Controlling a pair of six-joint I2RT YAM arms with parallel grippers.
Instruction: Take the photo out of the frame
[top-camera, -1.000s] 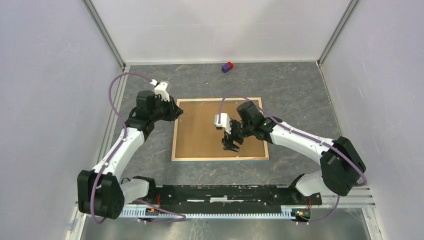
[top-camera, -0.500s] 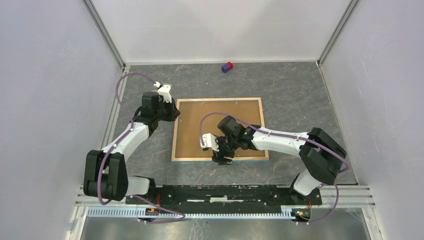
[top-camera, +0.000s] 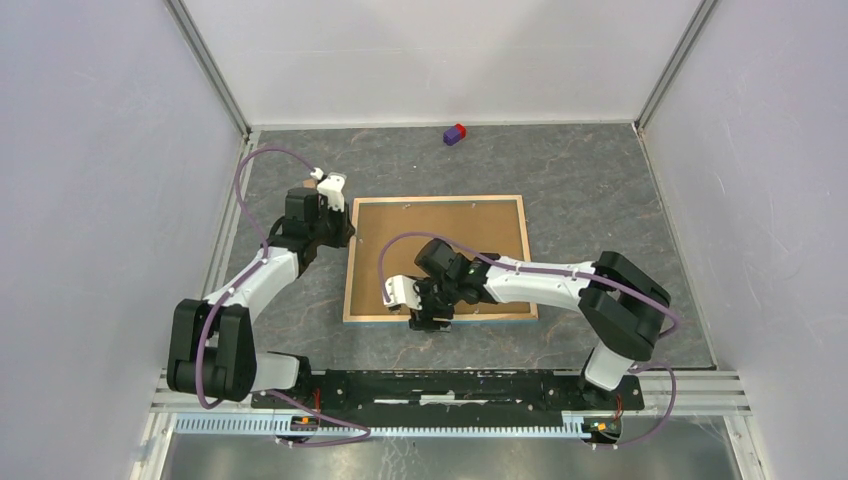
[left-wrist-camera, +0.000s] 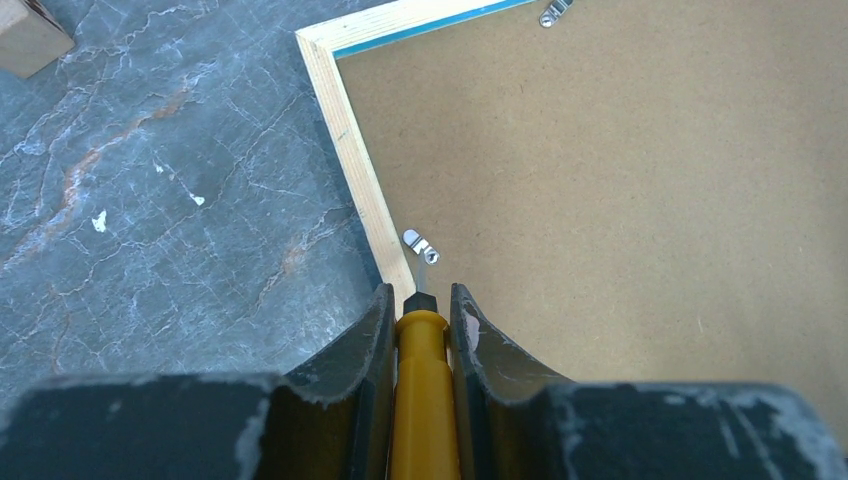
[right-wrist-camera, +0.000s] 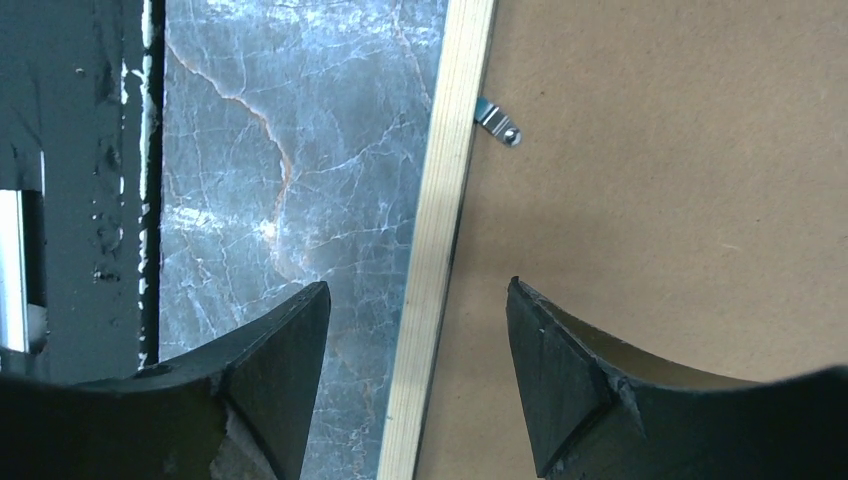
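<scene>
The frame (top-camera: 437, 258) lies face down on the table, brown fibreboard back up, light wood rim around it. The photo is hidden under the backing. My left gripper (top-camera: 340, 232) is at the frame's left edge, shut on a yellow-handled tool (left-wrist-camera: 420, 400) whose tip points at a small metal tab (left-wrist-camera: 421, 246) by the rim. My right gripper (top-camera: 428, 318) is open at the frame's near edge; its jaws straddle the wood rim (right-wrist-camera: 432, 270), one over the table, one over the backing. Another metal tab (right-wrist-camera: 497, 122) sits just ahead.
A small purple and red block (top-camera: 455, 134) lies at the back of the table. A black rail (top-camera: 450, 385) runs along the near edge. A wooden block corner (left-wrist-camera: 25, 35) shows beyond the frame's corner. White walls enclose the table.
My right gripper has moved from over the backing's middle to the frame's near edge, leftward. My left gripper has shifted slightly toward the frame's left rim.
</scene>
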